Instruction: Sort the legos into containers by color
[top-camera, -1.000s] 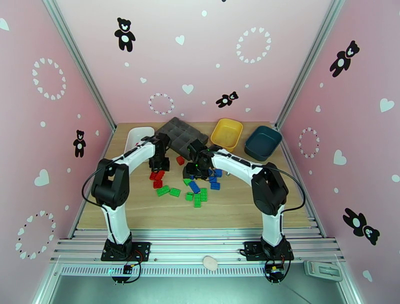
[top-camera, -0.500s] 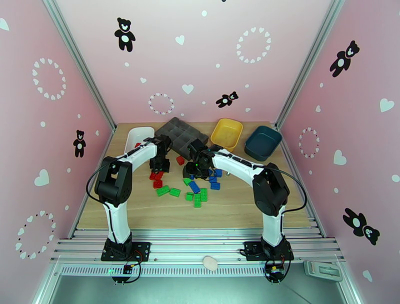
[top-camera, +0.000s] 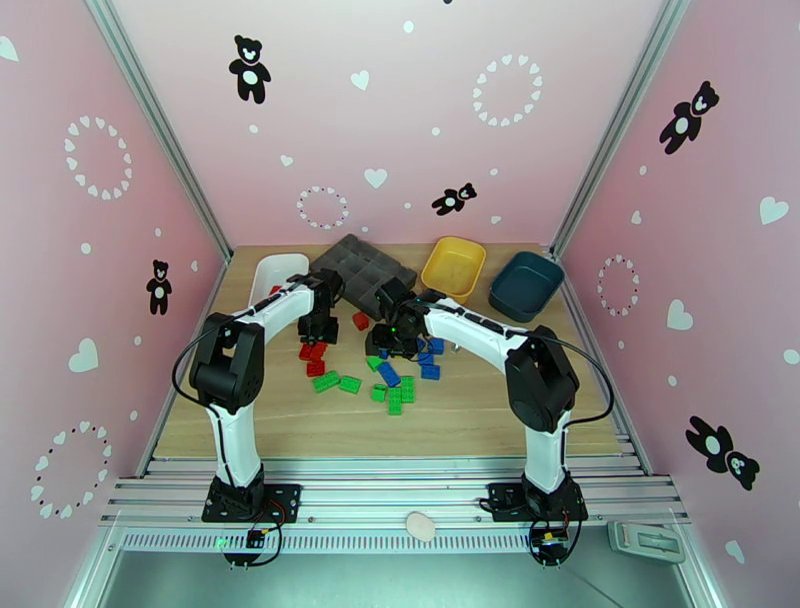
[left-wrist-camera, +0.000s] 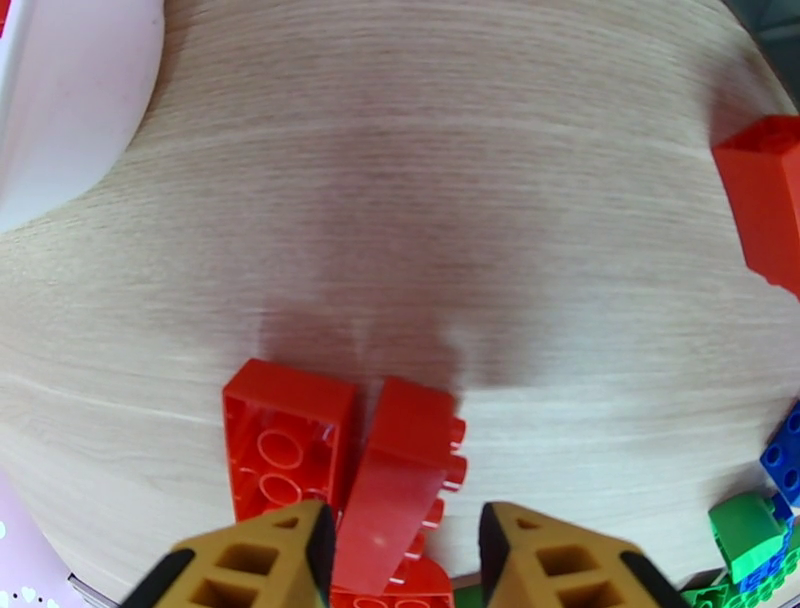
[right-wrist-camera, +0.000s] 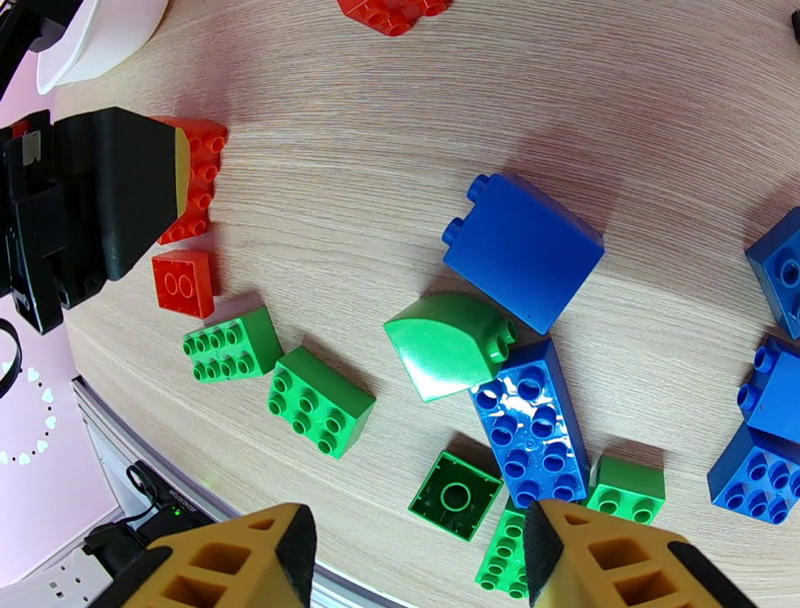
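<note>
Left end effector (left-wrist-camera: 402, 525) apart, straddling red lego (left-wrist-camera: 400, 450); right end effector (right-wrist-camera: 415, 525) apart.

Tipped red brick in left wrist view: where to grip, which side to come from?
Likely from straight above with the left gripper, open astride it. Pinch the tipped red brick across its short width, studs facing right. An upside-down red brick crowds its left, so little room there.
</note>
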